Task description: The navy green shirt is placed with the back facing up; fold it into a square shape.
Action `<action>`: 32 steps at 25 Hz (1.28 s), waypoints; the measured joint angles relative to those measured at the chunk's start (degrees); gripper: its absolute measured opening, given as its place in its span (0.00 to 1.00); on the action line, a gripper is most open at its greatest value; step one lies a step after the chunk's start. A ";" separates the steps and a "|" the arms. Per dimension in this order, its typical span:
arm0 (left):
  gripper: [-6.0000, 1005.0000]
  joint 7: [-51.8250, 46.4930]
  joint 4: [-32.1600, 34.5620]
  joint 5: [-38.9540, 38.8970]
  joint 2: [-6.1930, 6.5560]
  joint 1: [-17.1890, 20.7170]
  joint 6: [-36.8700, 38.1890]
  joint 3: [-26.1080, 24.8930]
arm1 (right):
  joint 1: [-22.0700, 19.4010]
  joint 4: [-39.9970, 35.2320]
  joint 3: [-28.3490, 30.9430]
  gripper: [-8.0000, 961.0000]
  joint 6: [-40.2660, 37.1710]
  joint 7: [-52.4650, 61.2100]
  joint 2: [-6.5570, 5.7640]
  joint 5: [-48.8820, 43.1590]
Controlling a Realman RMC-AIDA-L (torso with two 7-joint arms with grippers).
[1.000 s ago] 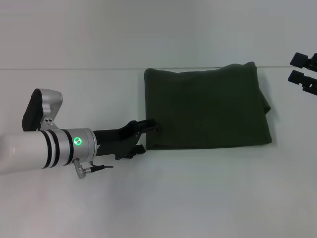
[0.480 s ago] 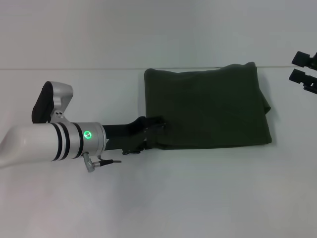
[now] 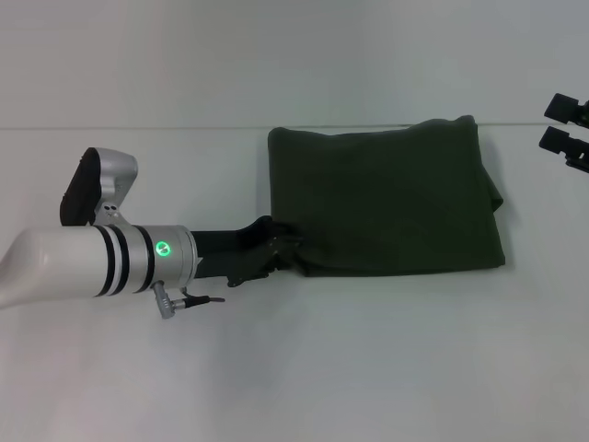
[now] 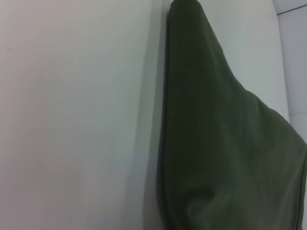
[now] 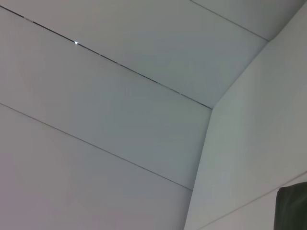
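Navy green shirt: soft matte fabric, folded to a rough rectangle, flat on white table | Left gripper: at near-left corner, jaws closing on the fabric edge | Right gripper: far right, apart, jaws spread.

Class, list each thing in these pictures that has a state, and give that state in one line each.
navy green shirt: folded into a rough rectangle, flat on the table.
left gripper: at the shirt's near left corner, tips at the hem.
right gripper: off at the far right edge, away from the shirt.
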 joint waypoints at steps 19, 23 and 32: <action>0.03 0.48 0.35 -0.36 0.12 1.04 1.26 -0.21 | -0.32 0.64 0.87 0.72 -0.41 -0.21 -0.18 0.00; 0.01 0.59 3.08 -0.51 0.13 4.38 3.79 -0.34 | -0.42 0.72 1.23 0.72 -0.51 -0.20 -0.19 0.00; 0.02 0.37 5.84 -0.60 1.18 10.30 8.96 -0.99 | -0.45 0.74 1.36 0.72 -0.55 0.10 0.30 0.00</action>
